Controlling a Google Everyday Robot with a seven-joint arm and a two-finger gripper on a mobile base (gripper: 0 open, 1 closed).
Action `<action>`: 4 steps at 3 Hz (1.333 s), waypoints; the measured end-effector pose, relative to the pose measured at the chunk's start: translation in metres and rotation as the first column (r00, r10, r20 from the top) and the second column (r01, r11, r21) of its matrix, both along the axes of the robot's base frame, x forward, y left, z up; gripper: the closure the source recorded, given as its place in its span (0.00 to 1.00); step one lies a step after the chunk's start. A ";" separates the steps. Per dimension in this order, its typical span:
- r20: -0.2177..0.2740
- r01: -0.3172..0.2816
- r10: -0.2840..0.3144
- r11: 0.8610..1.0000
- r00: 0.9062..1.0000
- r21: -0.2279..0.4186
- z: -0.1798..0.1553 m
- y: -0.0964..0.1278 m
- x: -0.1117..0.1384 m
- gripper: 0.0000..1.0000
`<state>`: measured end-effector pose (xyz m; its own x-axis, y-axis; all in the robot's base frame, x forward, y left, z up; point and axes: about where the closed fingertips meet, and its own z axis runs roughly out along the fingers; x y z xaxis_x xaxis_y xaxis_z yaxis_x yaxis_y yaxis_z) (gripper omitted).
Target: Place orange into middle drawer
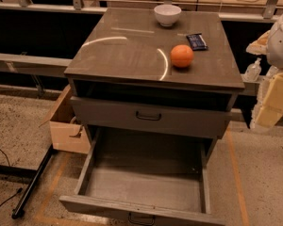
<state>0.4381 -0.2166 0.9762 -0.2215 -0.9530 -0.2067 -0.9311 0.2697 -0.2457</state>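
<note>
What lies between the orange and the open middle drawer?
Camera view: below the orange, the cabinet's front edge, a dark gap and a shut drawer, then the middle drawer. Gripper sits far right.

Single camera: high, in front of the grey cabinet, facing forward and down, at middle range; gripper near the lens, right edge.

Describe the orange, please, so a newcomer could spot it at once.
Find the grey cabinet with its lowest drawer pulled open. On its top, front right, sits the orange, just in front of a dark snack packet; the gripper is at the picture's right edge. It alone is round and bright orange, smaller than the white bowl behind.
</note>
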 end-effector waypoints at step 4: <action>0.226 0.053 -0.152 0.918 0.962 0.393 -0.018 -0.037 0.097 0.00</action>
<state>0.5352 -0.2533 0.9586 -0.2084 -0.7655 -0.6088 -0.8159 0.4793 -0.3234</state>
